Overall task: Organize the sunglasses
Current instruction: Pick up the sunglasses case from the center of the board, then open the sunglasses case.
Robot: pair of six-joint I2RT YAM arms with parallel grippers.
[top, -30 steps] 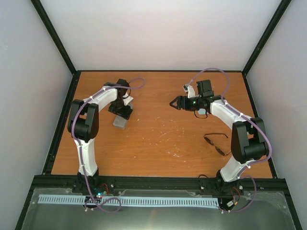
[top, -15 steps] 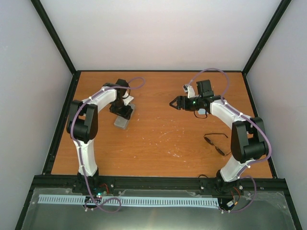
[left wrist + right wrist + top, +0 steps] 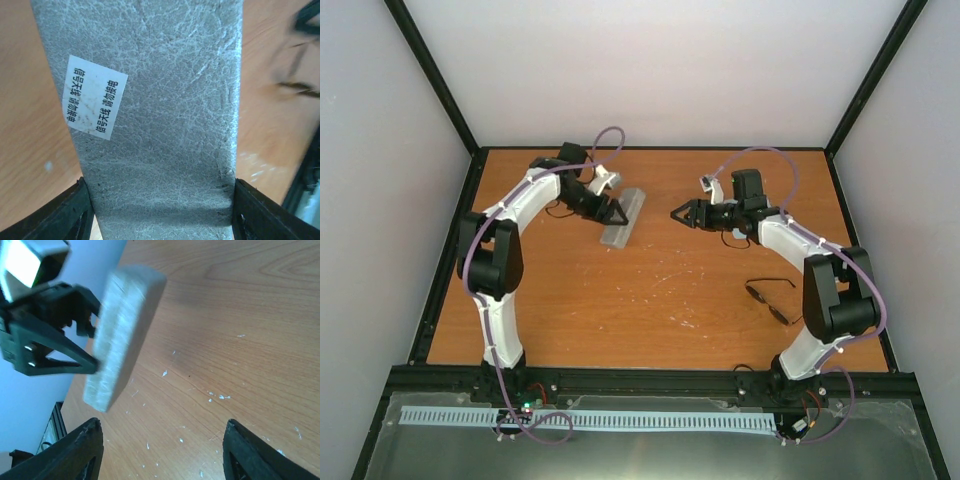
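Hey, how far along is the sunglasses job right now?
Done: left gripper has the grey case clamped above the table. In hand: the open right gripper faces the case. Left: the sunglasses lie on the table beside the right arm, untouched, not in the case.

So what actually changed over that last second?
The left hand, clamped on the grey case, carried it farther back and toward the middle of the table, turning it on the way. The right hand hangs open in nearly the same spot. The sunglasses lie where they were.
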